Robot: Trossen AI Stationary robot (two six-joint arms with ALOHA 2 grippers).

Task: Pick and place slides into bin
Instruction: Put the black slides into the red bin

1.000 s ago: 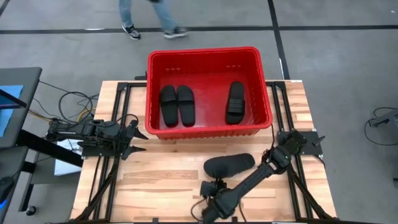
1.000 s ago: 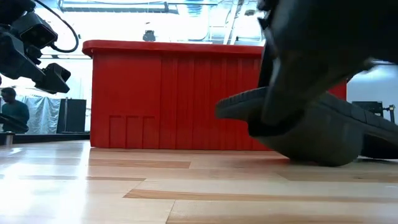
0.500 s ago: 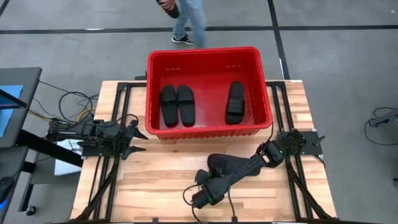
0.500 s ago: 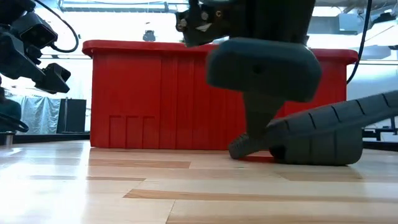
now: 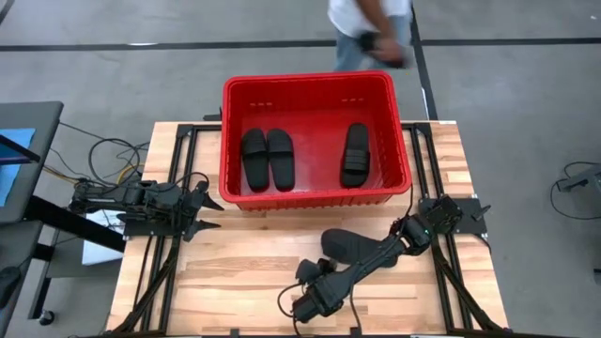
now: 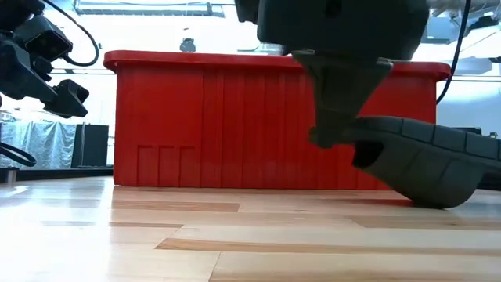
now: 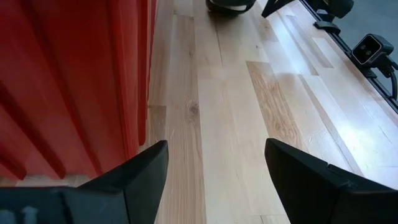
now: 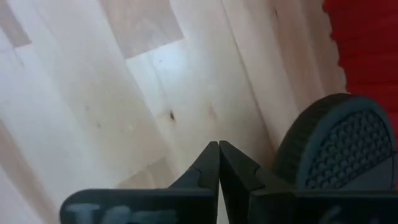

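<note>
Unmoved at the counter's point(image 5: 235, 253) left edge, the left hand point(image 5: 208, 210) waits with fingers spread; three slides point(image 5: 268, 158) lie in the bin point(image 5: 231, 103), while the fourth slide point(image 5: 349, 244) has shifted slightly right on the counter, beside the right hand point(image 5: 300, 308), pinched closed on nothing

We see a robotics lab: a wooden bench point(image 5: 235, 268) on black metal framing, grey floor point(image 5: 103, 84) marked with dark lines, loose cables point(image 5: 108, 155), a person point(image 5: 371, 28) passing beyond.
</note>
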